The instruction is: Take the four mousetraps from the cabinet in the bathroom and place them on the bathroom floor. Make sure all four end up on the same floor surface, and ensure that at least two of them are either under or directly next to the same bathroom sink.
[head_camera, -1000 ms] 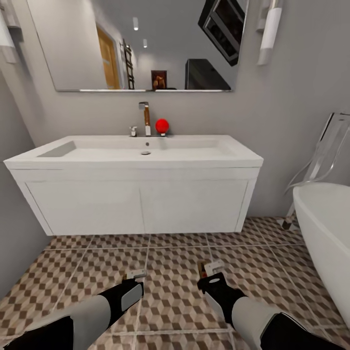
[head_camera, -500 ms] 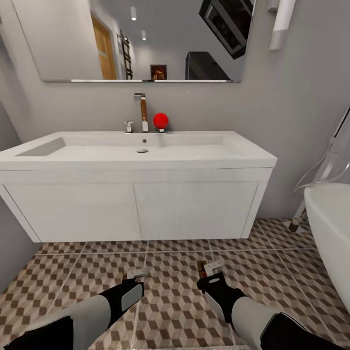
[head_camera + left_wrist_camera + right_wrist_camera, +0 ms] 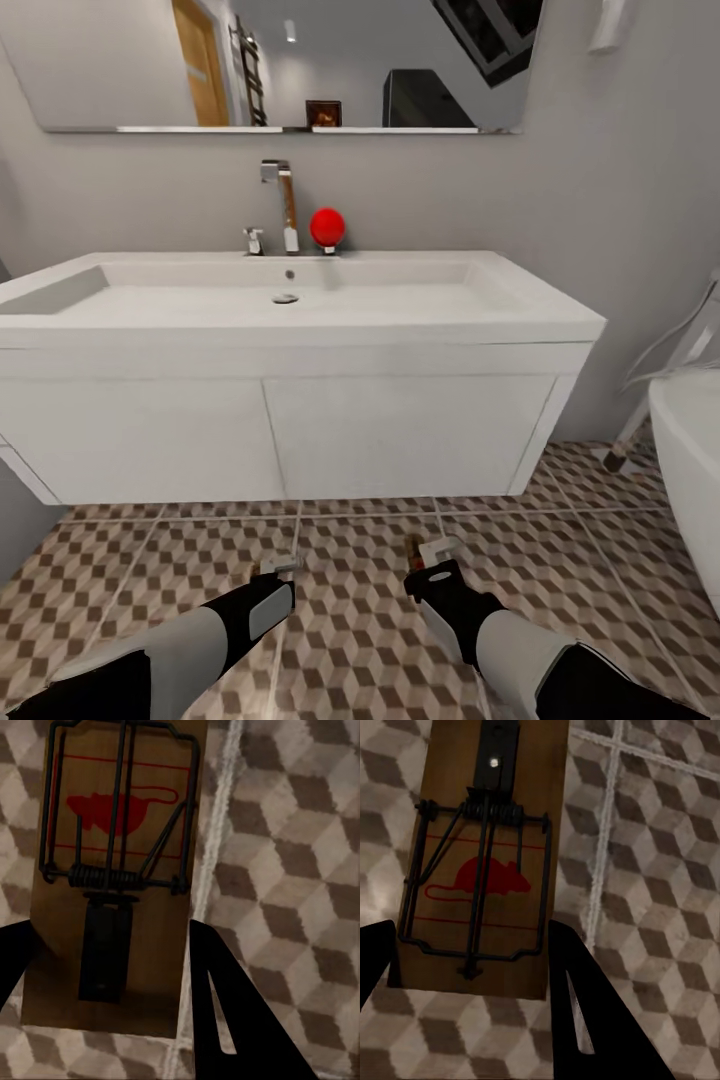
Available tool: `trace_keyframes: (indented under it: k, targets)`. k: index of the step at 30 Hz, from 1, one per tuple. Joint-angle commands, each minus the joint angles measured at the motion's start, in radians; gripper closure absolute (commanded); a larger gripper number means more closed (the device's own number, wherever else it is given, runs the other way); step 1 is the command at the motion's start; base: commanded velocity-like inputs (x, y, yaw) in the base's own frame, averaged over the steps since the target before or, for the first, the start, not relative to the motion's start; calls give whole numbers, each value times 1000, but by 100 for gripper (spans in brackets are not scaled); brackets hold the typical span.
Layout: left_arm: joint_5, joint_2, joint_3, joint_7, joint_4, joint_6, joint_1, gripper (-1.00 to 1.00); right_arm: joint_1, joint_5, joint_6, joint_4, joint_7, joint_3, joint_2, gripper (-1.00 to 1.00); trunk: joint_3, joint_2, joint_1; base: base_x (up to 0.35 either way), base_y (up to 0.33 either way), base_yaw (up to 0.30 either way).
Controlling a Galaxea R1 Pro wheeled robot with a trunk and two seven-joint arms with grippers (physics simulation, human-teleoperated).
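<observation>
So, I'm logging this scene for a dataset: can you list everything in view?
sink: one, white trough on a white two-door vanity, against the grey wall.
tap: one, chrome, at the sink's back edge.
red ball: one, beside the tap.
mirror: one, above the sink.
bathtub: one, white, right of the sink.
floor: brown, tan and cream cube tiles.
mousetraps: two, brown wood with a red mouse print, one in each gripper.
left gripper: shut on a mousetrap, above the floor.
right gripper: shut on a mousetrap, above the floor.
</observation>
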Motion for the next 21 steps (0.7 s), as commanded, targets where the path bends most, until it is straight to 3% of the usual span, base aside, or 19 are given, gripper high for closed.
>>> trace_keyframes:
  k: [1,6,18,21]
  targets:
    - [-3,0,-5,5,-2,7,-1,100,0,-10,6,-2,-4,9,0,100,-5,-1,1,333,0,0]
    - [-4,0,-5,5,-3,6,-1,100,0,-10,6,-2,-4,9,0,100,-24,-2,3,288,0,0]
    - [-6,0,-6,7,-2,3,-1,100,0,-17,12,4,-18,8,0,100,-71,-5,8,15,0,0]
    - [-6,0,-6,7,1,3,-1,100,0,-18,10,4,-71,7,1,100,-82,-5,10,0,0,0]
